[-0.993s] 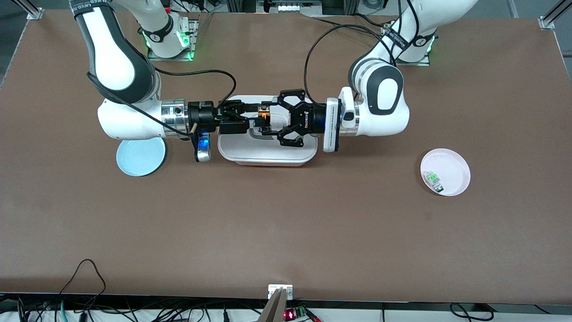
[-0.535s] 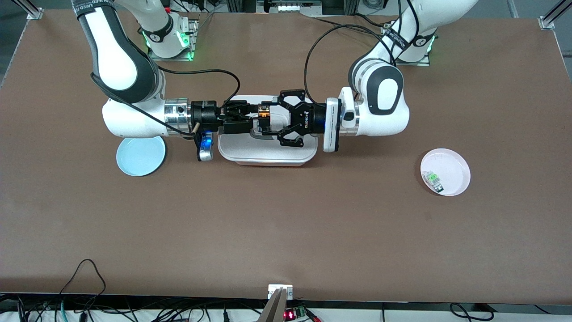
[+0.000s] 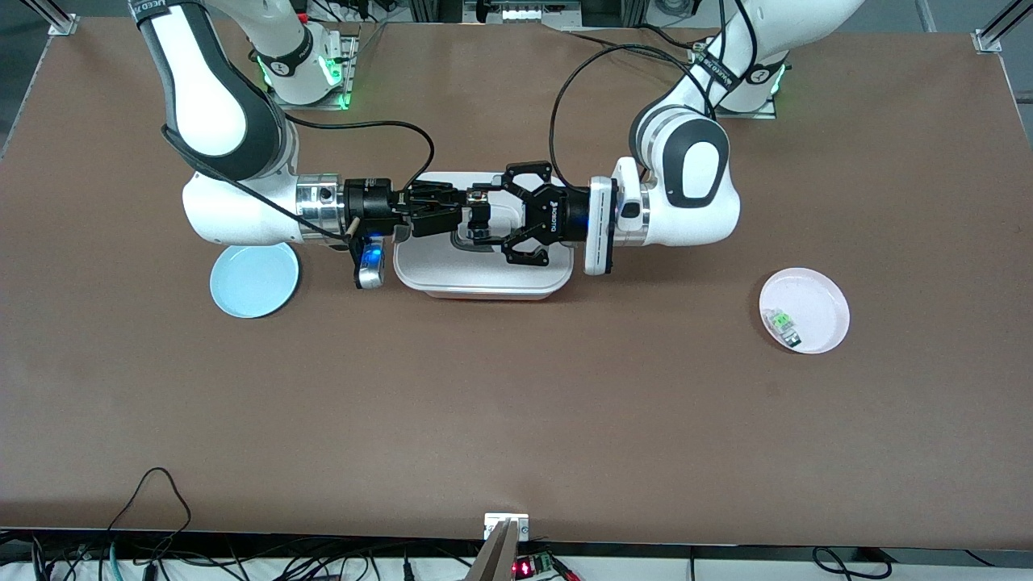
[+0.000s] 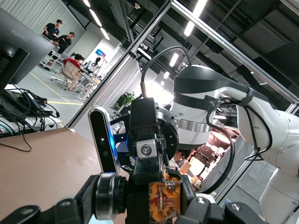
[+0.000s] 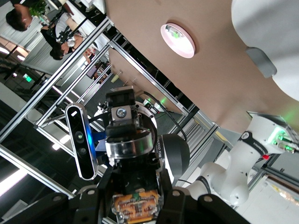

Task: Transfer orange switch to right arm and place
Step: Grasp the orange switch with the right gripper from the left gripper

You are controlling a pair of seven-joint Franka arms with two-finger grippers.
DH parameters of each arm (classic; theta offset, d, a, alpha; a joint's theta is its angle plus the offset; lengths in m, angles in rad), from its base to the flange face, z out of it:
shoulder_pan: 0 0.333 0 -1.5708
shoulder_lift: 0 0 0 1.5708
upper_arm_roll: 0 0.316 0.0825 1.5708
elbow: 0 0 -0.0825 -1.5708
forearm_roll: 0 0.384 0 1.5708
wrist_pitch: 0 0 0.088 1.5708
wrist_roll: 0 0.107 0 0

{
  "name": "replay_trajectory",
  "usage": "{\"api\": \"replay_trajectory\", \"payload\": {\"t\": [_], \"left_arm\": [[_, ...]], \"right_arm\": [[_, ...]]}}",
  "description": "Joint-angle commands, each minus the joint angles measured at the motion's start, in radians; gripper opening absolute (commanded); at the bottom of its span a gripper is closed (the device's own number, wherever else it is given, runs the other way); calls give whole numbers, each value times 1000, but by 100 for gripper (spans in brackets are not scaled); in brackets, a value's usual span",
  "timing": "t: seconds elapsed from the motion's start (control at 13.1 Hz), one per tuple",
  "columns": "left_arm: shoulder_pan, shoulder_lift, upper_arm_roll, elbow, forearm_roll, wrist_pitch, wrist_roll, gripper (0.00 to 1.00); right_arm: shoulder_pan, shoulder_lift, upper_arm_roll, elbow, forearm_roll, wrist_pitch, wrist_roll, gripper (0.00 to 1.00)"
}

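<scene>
The orange switch is held up in the air over the white tray in the middle of the table. My left gripper is shut on it. My right gripper reaches in from the right arm's end and meets the left gripper head-on. Its fingers stand on either side of the switch and look open. In the front view the right gripper's fingers cover almost all of the switch.
A light blue plate lies beside the tray toward the right arm's end. A pink plate with a small green-and-clear part lies toward the left arm's end, nearer the front camera. It also shows in the right wrist view.
My right gripper has moved toward the left gripper and its fingers now stand around the switch, hiding its orange face in the front view. The left arm has not moved.
</scene>
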State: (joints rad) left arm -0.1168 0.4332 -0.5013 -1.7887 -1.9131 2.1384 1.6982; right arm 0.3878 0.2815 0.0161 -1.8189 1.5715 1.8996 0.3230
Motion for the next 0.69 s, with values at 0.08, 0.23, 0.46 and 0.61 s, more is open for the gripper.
{"api": "replay_trajectory", "payload": {"t": [0.08, 0.23, 0.46, 0.61], "left_arm": [[0, 6, -5, 14, -27, 8, 23, 8], [-4, 6, -5, 14, -27, 8, 21, 10], [3, -4, -5, 11, -24, 27, 23, 99], [5, -5, -6, 11, -24, 26, 17, 100]], "right_arm": [[0, -16, 5, -19, 24, 13, -25, 25], [0, -16, 5, -17, 24, 13, -25, 25], [0, -16, 5, -19, 24, 13, -41, 25], [0, -15, 5, -17, 24, 16, -53, 25]]}}
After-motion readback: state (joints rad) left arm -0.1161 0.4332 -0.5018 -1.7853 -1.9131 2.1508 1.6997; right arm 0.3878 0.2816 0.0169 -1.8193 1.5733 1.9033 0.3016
